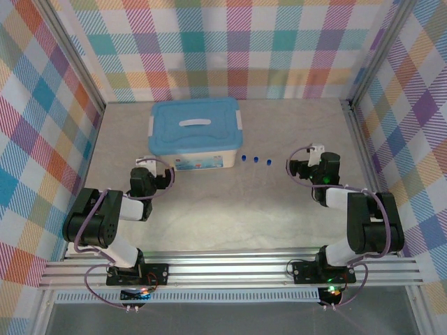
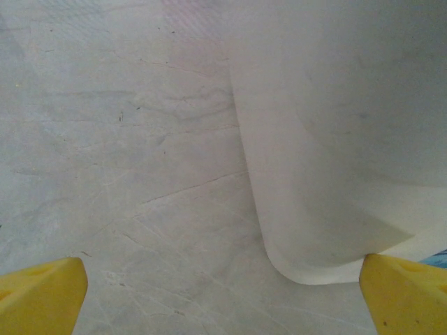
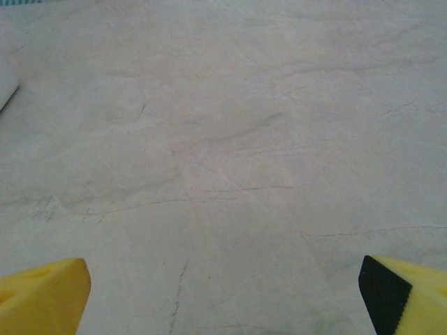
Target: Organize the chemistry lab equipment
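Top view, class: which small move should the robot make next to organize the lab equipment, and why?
Probably ease the right gripper leftward toward the nearest tube. Its jaws stand open with nothing between them, and the three blue-capped tubes lie on the table between it and the tub, closest to that arm. The tub's lid is on.

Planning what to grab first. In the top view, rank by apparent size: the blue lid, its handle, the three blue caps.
1. blue lid
2. handle
3. three blue caps, alike, so unranked among themselves
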`<state>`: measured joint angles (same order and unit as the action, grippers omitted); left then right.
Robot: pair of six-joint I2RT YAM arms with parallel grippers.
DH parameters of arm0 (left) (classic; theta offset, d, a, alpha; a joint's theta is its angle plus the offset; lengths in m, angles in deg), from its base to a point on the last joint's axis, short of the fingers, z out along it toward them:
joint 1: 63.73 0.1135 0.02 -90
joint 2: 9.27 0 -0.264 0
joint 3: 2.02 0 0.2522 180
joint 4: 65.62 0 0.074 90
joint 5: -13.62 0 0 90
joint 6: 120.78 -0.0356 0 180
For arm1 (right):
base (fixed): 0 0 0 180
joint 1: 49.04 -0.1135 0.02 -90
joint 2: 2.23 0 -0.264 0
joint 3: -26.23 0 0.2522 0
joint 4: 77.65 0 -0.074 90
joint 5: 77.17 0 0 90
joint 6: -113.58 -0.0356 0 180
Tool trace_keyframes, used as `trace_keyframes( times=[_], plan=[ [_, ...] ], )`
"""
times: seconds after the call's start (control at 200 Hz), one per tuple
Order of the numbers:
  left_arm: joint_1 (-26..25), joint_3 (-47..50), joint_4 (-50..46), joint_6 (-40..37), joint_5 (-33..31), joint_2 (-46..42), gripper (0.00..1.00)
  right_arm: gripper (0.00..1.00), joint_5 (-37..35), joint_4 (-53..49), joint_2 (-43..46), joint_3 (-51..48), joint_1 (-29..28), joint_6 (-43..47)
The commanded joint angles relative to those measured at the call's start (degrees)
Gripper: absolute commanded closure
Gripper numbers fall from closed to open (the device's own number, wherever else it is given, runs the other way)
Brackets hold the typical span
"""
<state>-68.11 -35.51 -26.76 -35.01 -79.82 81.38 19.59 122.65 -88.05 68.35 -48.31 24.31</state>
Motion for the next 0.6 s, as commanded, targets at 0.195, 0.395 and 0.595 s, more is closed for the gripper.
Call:
trace_keyframes(
  times=[0.195,0.395,0.595],
  plan=[
    [2.0,-1.0,2.6,2.7,1.7,0.1,0.0,0.01,5.2,8.9,-0.4,-3.1,1.5,-0.3],
    [2.1,-0.2,4.4,2.8,2.0,0.2,0.0,0.01,5.7,14.0,-1.9,-5.3,1.5,0.0],
    [2.1,1.2,6.8,4.7,-3.5,0.0,0.0,0.01,5.6,14.0,-1.9,-5.2,1.5,-0.1]
  ],
)
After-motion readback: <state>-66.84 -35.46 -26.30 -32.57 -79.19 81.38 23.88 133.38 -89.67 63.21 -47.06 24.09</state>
